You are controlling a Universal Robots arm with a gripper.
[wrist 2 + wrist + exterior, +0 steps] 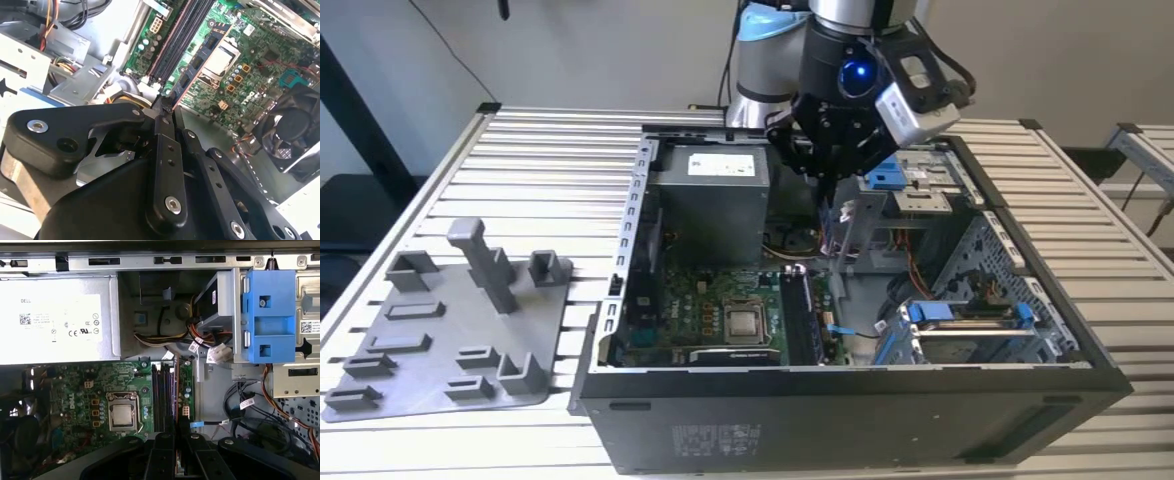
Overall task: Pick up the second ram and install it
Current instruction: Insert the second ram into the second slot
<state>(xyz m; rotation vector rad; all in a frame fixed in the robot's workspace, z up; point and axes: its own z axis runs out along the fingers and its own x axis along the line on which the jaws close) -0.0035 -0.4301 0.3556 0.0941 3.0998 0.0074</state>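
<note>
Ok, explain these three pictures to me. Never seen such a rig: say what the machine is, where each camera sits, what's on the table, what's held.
The machine is a robot arm with a two-fingered tool at its end. The exterior view is shot from off the arm: a slatted table bears an open computer case and, on that view's left, a grey tray of posts. Both wrist views ride on the arm and look past the tool into the case at the motherboard. In the second wrist view the tool grips the ram, a thin dark strip, over the motherboard.
</note>
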